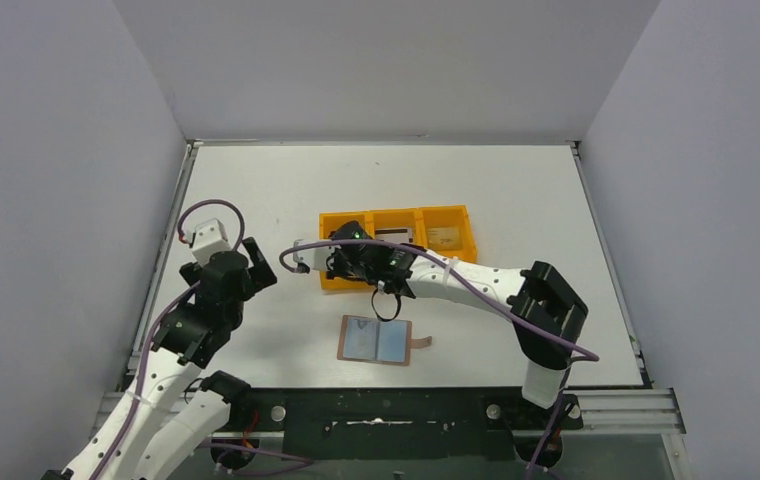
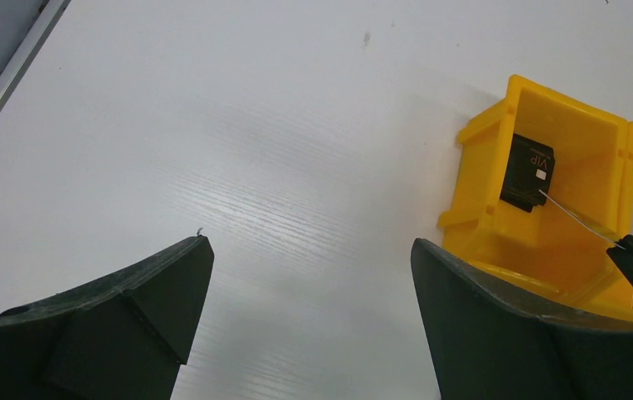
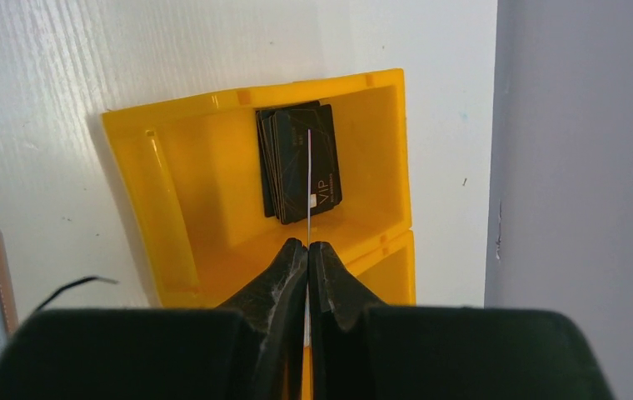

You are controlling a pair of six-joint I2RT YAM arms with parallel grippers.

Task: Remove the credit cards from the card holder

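White table (image 1: 256, 200), matt and finely grained, edged with a metal rail along the left side. Bears two things directly. Orange three-compartment tray (image 1: 453, 254) just beyond the middle, flat on its base, long side running left to right. Brown card holder (image 1: 376, 340) nearer the front edge, lying open and flat, grey-blue two-panel inside facing up, small snap tab (image 1: 422, 343) sticking out to the right onto the bare surface. Set apart from each other, with a strip of white top between
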